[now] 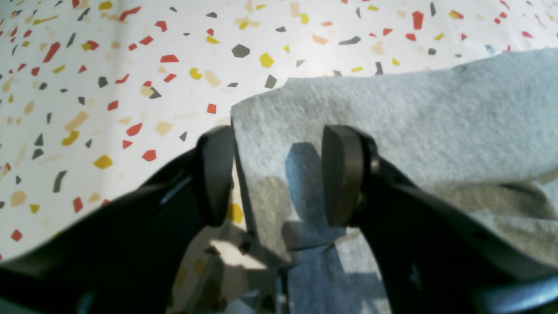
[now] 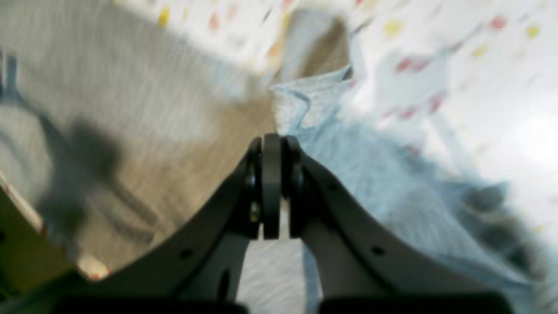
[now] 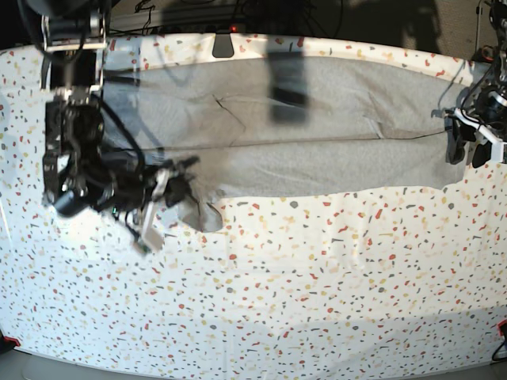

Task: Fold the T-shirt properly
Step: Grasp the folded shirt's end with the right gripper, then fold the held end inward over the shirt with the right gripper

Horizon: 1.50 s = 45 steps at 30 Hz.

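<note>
We see the T-shirt (image 3: 317,127) spread across the far half of the speckled tabletop (image 3: 317,285). Our right gripper (image 2: 272,144) is pressed together beside its crumpled edge, though blur hides whether cloth is pinched. Our left gripper (image 1: 279,174) stands spread over the opposite corner.

The large heather-grey cotton T-shirt (image 3: 317,134) lies spread across the far half of the speckled terrazzo-patterned tabletop (image 3: 317,293). The black left gripper (image 3: 463,146) sits at its right edge, the black right gripper (image 3: 178,190) at its near-left corner.
</note>
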Each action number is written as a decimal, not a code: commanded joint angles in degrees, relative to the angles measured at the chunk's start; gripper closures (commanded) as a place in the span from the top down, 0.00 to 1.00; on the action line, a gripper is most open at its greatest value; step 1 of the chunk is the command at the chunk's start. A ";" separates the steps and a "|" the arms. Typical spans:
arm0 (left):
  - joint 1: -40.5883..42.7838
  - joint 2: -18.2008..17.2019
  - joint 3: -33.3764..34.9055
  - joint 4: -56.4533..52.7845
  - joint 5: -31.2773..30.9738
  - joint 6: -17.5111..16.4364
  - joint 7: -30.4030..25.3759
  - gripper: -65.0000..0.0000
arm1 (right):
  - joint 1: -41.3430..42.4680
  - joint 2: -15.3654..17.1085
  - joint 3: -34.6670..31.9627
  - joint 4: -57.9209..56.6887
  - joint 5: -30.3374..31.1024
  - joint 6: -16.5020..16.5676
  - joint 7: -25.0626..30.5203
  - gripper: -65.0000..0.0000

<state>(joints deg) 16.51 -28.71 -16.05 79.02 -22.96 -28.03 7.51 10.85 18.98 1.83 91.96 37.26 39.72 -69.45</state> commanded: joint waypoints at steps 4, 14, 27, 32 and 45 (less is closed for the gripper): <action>-0.48 -1.29 -0.50 0.90 -0.90 0.11 -1.60 0.49 | -7.69 0.52 0.35 11.06 0.92 0.28 2.43 0.00; -0.48 -1.31 -0.52 0.90 -0.90 0.13 -1.60 0.49 | -20.17 0.52 0.35 16.81 0.92 0.28 8.79 0.00; -0.48 -1.31 -0.52 0.90 -0.92 0.11 -1.60 0.49 | -21.81 0.52 0.35 16.81 22.53 0.28 -0.04 0.26; -0.48 -1.31 -0.50 0.90 -0.90 0.11 -1.57 0.49 | -21.81 0.57 0.35 16.81 26.34 0.28 -1.70 0.36; -0.48 -1.49 -0.52 0.90 -1.03 0.17 -1.51 0.49 | -17.86 0.57 2.64 16.79 16.17 0.28 1.05 0.36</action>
<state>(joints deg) 16.49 -28.77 -16.03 79.02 -23.18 -28.03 7.62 -7.57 19.03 4.23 107.70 52.03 39.72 -69.25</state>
